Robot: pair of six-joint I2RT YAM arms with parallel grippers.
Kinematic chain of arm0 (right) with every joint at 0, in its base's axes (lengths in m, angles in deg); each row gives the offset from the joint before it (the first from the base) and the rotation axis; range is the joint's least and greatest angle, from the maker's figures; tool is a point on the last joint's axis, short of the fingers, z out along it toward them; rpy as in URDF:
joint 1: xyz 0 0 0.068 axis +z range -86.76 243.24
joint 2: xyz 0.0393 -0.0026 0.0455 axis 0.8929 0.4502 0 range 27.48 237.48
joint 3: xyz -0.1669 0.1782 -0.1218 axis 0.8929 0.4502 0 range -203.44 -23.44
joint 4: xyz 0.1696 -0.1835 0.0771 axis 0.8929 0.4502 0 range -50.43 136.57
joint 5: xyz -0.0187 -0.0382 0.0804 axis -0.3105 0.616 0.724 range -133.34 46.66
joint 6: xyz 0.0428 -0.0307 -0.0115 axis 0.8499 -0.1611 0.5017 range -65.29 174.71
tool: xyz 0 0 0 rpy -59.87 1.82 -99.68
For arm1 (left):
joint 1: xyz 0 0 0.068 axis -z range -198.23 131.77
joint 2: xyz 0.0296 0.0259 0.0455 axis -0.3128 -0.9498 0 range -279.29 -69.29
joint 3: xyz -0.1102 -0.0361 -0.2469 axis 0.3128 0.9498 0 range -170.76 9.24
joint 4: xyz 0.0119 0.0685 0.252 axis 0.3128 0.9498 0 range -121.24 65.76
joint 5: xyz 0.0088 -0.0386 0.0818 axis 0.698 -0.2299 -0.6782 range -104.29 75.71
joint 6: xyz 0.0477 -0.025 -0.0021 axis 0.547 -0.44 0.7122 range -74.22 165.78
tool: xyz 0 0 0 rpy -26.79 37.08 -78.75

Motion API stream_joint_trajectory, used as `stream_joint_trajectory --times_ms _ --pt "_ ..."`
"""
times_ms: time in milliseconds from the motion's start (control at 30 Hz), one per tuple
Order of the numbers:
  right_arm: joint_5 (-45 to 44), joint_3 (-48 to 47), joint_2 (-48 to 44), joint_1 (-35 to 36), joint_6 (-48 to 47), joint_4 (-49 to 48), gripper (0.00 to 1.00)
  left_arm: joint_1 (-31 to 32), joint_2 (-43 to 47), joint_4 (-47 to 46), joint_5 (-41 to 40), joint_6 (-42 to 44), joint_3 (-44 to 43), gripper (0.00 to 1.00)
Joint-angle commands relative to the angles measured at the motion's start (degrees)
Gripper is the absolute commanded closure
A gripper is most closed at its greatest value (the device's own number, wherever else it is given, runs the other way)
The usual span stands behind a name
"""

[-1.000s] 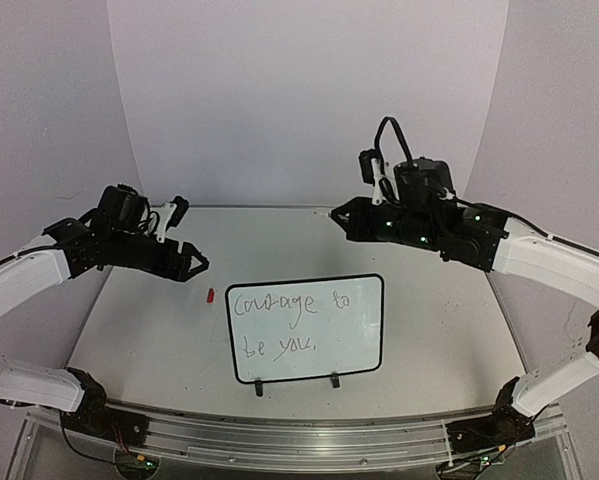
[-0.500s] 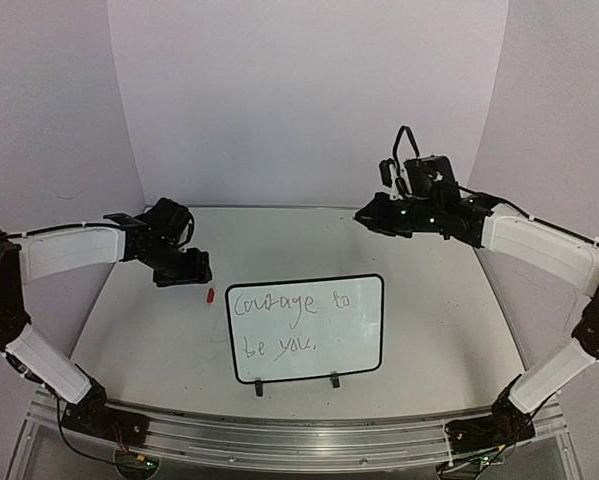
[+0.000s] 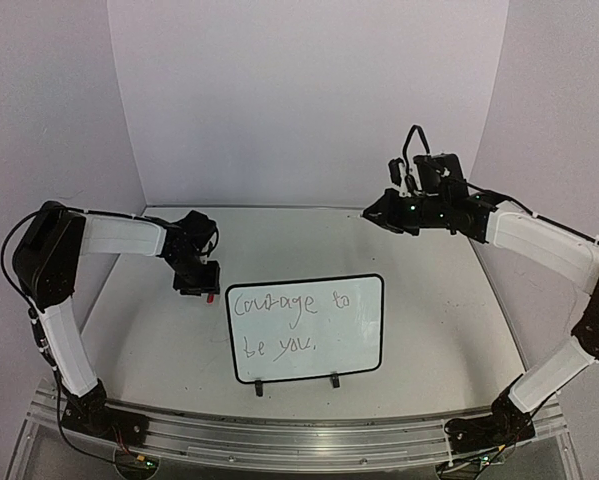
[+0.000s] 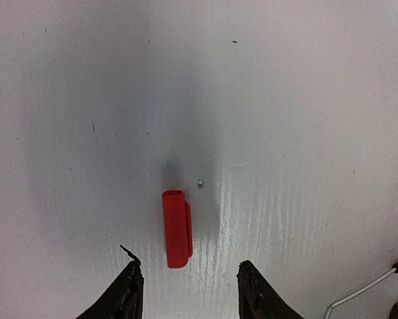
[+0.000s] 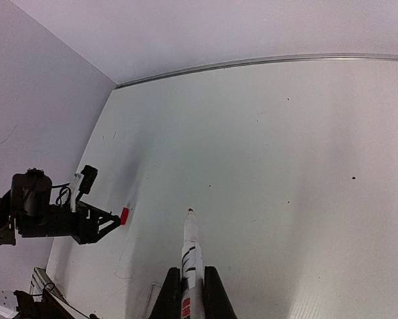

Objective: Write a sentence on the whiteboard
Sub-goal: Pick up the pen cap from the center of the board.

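The whiteboard [image 3: 357, 345] stands upright in the middle of the table, its two black feet at the bottom edge. The sentence [image 3: 284, 310] on it reads "Courage to be you," in two lines. My right gripper [image 3: 376, 213] hovers above the far right of the table, away from the board. It is shut on a white marker [image 5: 191, 256] whose bare red tip points forward. My left gripper [image 4: 189, 279] is open and points down, just left of the board. A small red marker cap [image 4: 177, 228] lies on the table just ahead of its fingertips, and shows in the top view [image 3: 210, 296].
Grey walls close in the table at the back and sides. A metal rail [image 3: 299, 440] runs along the near edge. The right wrist view shows my left gripper [image 5: 109, 222] and the red cap [image 5: 124, 216] at far left.
My left arm has swung forward and its gripper has moved right and turned down over the red cap. My right gripper has drawn back to the right with the marker.
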Motion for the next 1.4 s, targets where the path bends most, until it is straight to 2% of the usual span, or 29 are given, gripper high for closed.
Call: stream_joint_trajectory --times_ms 0,167,367,767,1233,1367 --pt "1.2 -0.5 -0.1 -0.2 0.6 -0.5 1.00 -0.8 -0.9 -1.7 1.0 -0.7 -2.3 0.53" --pt "1.2 0.2 -0.2 -0.1 1.1 -0.5 1.00 -1.0 -2.6 -2.3 2.7 0.5 -2.7 0.53" --pt "1.1 0.7 -0.5 -0.1 2.2 -0.5 1.00 -1.1 -5.1 0.1 2.3 1.2 -4.5 0.67" --pt "0.5 1.8 -1.6 -0.1 2.7 -0.5 1.00 -1.1 -5.9 2.2 -3.5 1.7 -3.9 0.78" --pt "2.6 2.9 -3.5 -0.2 2.7 -0.3 1.00 -1.1 -5.3 -1.0 -1.4 2.5 -0.2 0.85" --pt "3.5 3.7 -4.9 -0.1 3.3 0.0 1.00 -1.1 -5.3 -1.9 -1.2 2.4 1.0 0.92"
